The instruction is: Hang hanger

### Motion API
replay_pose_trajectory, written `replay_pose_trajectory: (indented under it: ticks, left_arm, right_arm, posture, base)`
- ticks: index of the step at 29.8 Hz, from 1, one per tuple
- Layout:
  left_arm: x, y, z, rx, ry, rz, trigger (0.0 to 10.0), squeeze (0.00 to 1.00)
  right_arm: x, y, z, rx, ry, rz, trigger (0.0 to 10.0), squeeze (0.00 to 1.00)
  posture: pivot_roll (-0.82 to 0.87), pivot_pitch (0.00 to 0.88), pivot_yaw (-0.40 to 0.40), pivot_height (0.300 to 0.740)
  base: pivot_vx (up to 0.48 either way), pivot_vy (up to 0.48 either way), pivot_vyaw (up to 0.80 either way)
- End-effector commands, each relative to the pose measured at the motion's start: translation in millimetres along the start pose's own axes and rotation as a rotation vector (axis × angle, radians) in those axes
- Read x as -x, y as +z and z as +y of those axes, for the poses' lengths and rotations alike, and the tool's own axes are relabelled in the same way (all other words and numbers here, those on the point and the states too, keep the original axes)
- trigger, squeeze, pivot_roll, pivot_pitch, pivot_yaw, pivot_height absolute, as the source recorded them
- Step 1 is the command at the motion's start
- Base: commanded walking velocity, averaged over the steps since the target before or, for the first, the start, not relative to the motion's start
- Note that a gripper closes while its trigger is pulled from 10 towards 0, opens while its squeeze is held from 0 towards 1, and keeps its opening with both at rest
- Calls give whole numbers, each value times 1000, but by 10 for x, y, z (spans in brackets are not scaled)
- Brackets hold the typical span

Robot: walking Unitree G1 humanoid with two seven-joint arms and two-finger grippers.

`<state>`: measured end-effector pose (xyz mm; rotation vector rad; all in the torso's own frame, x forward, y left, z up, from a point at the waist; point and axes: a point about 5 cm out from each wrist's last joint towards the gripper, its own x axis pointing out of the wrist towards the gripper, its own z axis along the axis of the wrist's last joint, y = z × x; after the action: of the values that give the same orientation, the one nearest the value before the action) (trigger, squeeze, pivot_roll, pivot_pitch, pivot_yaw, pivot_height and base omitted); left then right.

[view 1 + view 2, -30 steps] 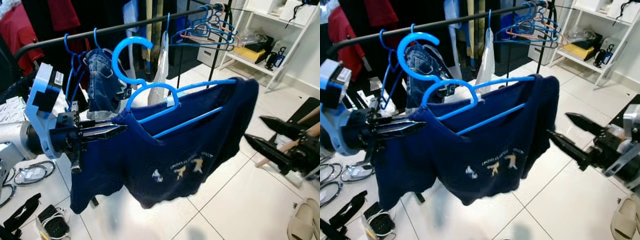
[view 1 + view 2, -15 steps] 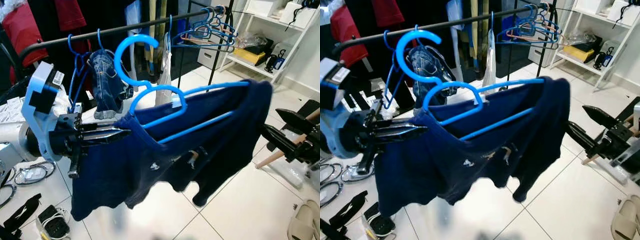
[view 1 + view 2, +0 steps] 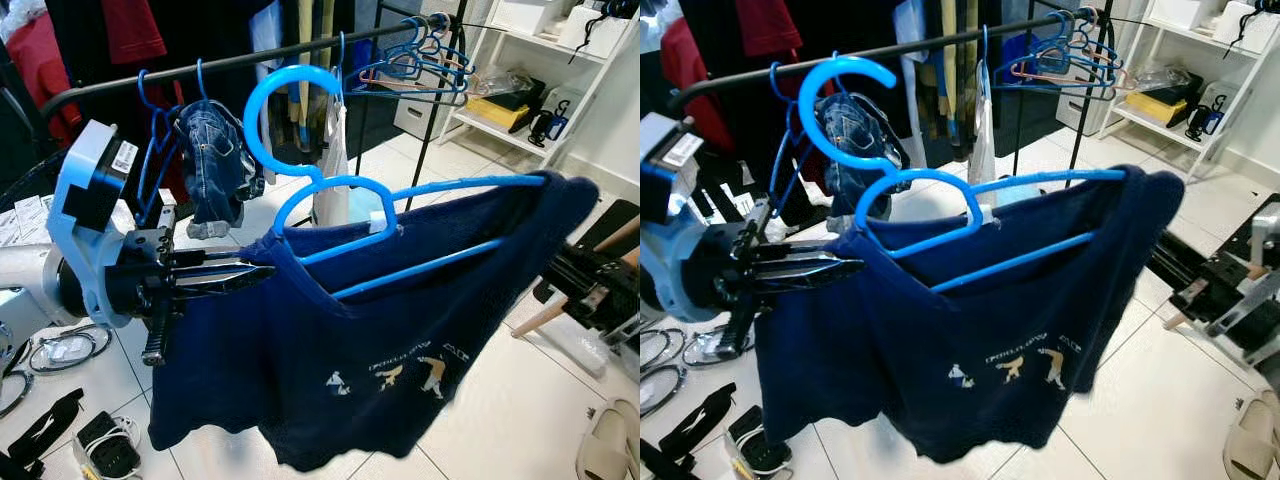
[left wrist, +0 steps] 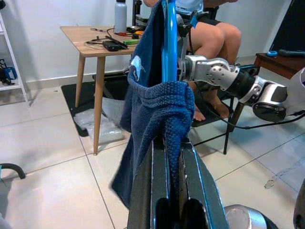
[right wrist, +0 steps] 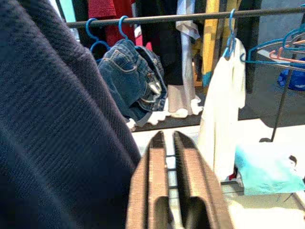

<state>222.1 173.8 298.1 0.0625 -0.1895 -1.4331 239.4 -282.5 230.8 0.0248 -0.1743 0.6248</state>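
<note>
Your left hand [image 3: 262, 276] is pinching the navy sweater [image 3: 380, 360] on the blue hanger [image 3: 330, 190]. The hook is rising nearer the rail [image 3: 210, 66], still unhooked. Your right hand [image 5: 167, 181], narrow and empty, is withdrawing behind the sweater.

I see white floor tiles [image 3: 480, 400], a white shelf unit [image 3: 540, 60] at two o'clock — a wooden table [image 4: 95, 43] against a pale wall [image 4: 57, 14].

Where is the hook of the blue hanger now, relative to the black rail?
In the left eye view, the hook of the blue hanger is just below the black rail, not yet over it, between the hanging jeans and the white garment.
</note>
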Motion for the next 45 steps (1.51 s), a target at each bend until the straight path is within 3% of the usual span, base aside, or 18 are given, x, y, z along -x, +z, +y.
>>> replay_pose_trajectory:
  ticks: [1,8,9,10,11,12,13,14,15,16,18,24,29,31,34,35,36,45]
  left_arm:
    - [-59,36,-50,-11,-49,-16,10000,0]
    - [-70,30,-40,-7,-47,-18,10000,0]
    - [-66,20,-35,-6,-41,-12,10000,0]
    - [-66,20,-35,-6,-41,-12,10000,0]
    - [-64,13,-32,-5,-37,-9,10000,0]
    - [-64,13,-32,-5,-37,-9,10000,0]
    - [-57,4,-28,-3,-33,-6,10000,0]
    - [-57,4,-28,-3,-33,-6,10000,0]
    - [-53,-1,-24,-2,-30,-5,10000,0]
    - [-50,-4,-23,-1,-29,-6,10000,0]
    - [-47,-4,-24,-1,-28,-7,10000,0]
    - [-52,7,-24,-3,-35,-11,10000,0]
    - [-60,22,-24,-7,-46,-14,10000,0]
    - [-66,29,-26,-9,-52,-17,10000,0]
    - [-68,36,-30,-11,-56,-19,10000,0]
    - [-68,38,-32,-12,-58,-19,10000,0]
    - [-71,41,-34,-13,-60,-19,10000,0]
    - [-95,39,-35,-17,-68,-26,10000,0]
  right_arm:
    - [-3,-44,19,-20,10,8,0,0]
    - [-28,-72,35,-21,11,10,0,0]
    - [-26,-39,31,-23,11,-12,6275,0]
    - [-26,-39,31,-23,11,-12,6275,0]
    - [-23,-15,29,-24,11,-28,10000,0]
    - [-23,-15,29,-24,11,-28,10000,0]
    - [-14,175,-37,-93,-26,-187,10000,0]
    - [-14,175,-37,-93,-26,-187,10000,0]
    - [28,365,-74,-156,-32,-336,10000,1000]
    - [84,510,-52,-204,13,-438,10000,1000]
    - [129,591,-4,-228,68,-488,10000,1000]
    - [269,717,159,-251,235,-546,10000,1000]
    - [214,543,332,-235,348,-319,10000,1000]
    - [205,435,324,-197,303,-216,10000,1000]
    - [194,398,218,-152,194,-184,10000,1000]
    - [190,378,152,-130,141,-164,10000,941]
    - [187,368,123,-125,125,-156,10000,0]
    - [148,216,173,-147,152,-26,10000,0]
  posture:
    - [-81,94,-4,740]
    - [-85,93,-3,740]
    - [-85,93,-3,740]
    - [-85,93,-3,740]
    - [-85,93,-3,740]
    - [-85,93,-3,740]
    - [-85,93,-3,740]
    - [-85,93,-3,740]
    - [-85,93,-3,740]
    - [-86,95,-4,740]
    - [-87,95,-4,740]
    - [-86,98,-2,740]
    - [-86,94,-1,740]
    - [-85,92,-2,740]
    - [-84,91,-2,740]
    - [-86,89,-1,740]
    - [-86,88,-2,740]
    - [-90,84,-3,740]
  base:
    - [0,0,0]
    - [0,0,0]
    - [0,0,0]
    - [0,0,0]
    - [0,0,0]
    - [0,0,0]
    - [0,0,0]
    - [0,0,0]
    - [0,0,0]
    - [0,0,0]
    - [0,0,0]
    - [0,0,0]
    - [0,0,0]
    - [0,0,0]
    - [0,0,0]
    - [0,0,0]
    - [0,0,0]
    - [0,0,0]
